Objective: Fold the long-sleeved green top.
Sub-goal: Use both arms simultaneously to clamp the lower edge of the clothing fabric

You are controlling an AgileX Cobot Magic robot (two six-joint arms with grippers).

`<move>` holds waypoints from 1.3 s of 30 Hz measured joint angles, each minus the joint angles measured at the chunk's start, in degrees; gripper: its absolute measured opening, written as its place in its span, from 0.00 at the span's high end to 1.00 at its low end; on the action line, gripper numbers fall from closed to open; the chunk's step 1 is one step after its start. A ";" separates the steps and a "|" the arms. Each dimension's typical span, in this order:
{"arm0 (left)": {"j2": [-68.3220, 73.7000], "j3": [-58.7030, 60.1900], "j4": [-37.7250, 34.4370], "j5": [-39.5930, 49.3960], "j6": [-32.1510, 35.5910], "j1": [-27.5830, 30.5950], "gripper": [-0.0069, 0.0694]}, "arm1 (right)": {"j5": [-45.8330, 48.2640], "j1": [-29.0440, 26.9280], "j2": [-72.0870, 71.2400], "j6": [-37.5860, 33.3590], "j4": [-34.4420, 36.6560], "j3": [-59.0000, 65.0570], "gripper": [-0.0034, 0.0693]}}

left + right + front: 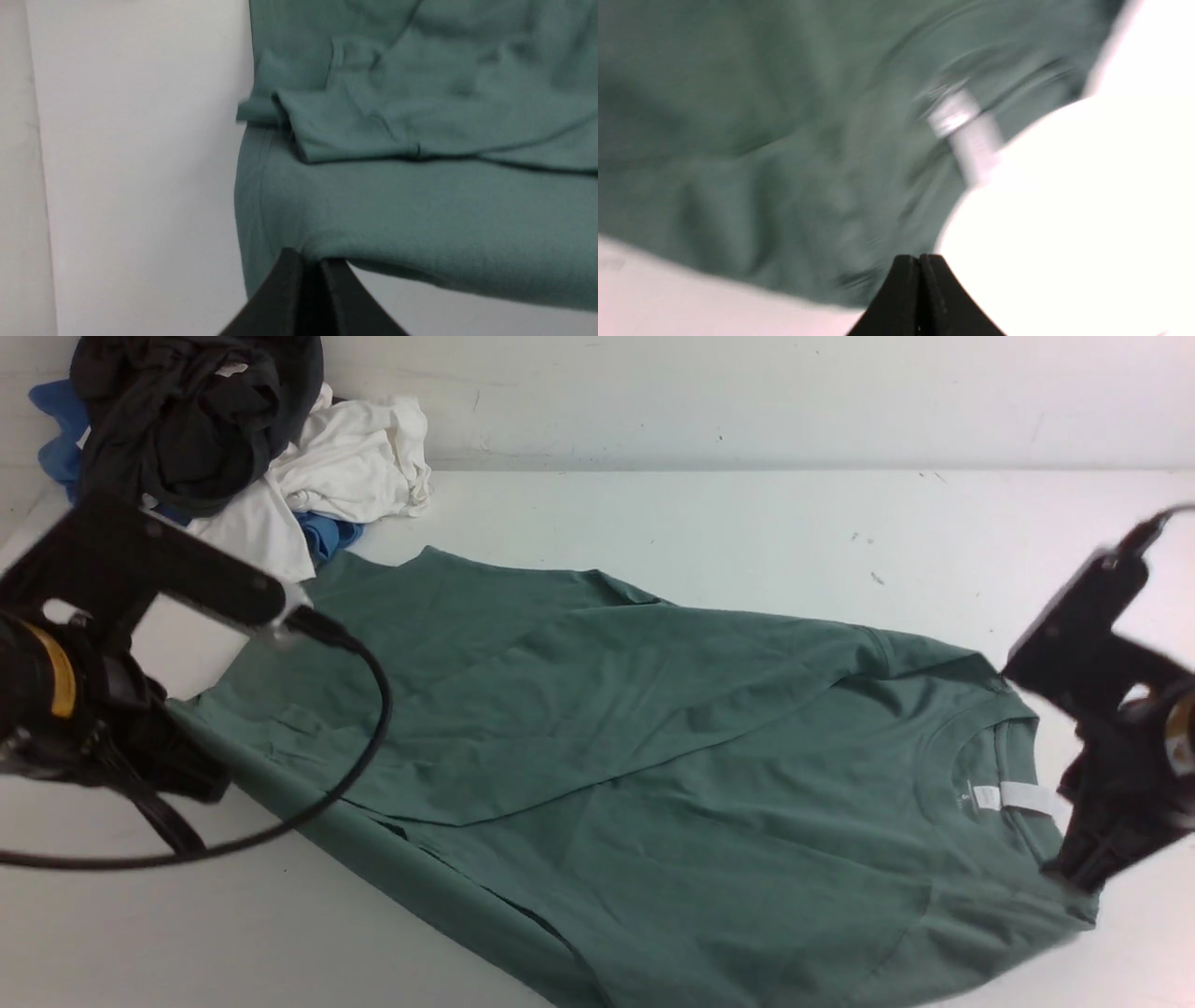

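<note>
Green long-sleeved top (653,756): spread on the counter (747,523) on a slant, hem toward the left, neck toward the near right. Its near edge runs out of the front view.
Neck label (1027,798): white, inside the collar, facing up, just left of my right arm (1092,644).
Sleeve (560,681): 1 sleeve lies folded across the body from the right shoulder. Its cuff (299,126) ends close to the hem.
Left jaws: closed, with my fingertips (289,280) pressed together on the hem edge at the top's left corner. The cloth is raised off the counter where I pinch it.
Right jaws: closed, tips meeting at the rim of the cloth by the near-right shoulder, beside the collar. The wrist view is smeared, so I cannot tell whether any cloth is caught between them.
Left arm (140,569): over the left side of the counter, with its black cable (378,709) looping above the hem end.
Far-left pile: a black garment (187,420), a white garment (345,467) and a blue garment (327,534) are bunched together. The blue one is just beside the top's far corner.
</note>
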 joint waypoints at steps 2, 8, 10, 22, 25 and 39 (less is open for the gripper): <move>1.12 -2.88 -0.81 0.03 0.95 1.47 0.89 | -0.24 -0.06 0.09 -1.71 2.17 -2.13 0.97; 4.17 -5.21 -1.80 6.68 4.75 3.21 0.89 | 1.73 -0.06 5.50 -21.87 26.38 0.40 0.91; 4.29 -5.15 -2.04 8.21 5.12 3.21 0.89 | 1.60 -0.06 8.12 -28.84 32.81 2.45 0.83; 4.29 -5.15 -8.25 10.83 9.10 3.24 0.89 | -7.54 -0.06 15.65 -55.32 40.42 9.94 0.40; 4.24 -5.15 -10.10 10.83 10.59 3.24 0.89 | -11.01 -0.06 16.99 -57.90 40.76 11.30 0.45; 3.46 -5.15 -13.93 15.07 12.85 3.30 0.89 | -7.75 -3.71 4.72 -10.39 15.79 12.65 0.94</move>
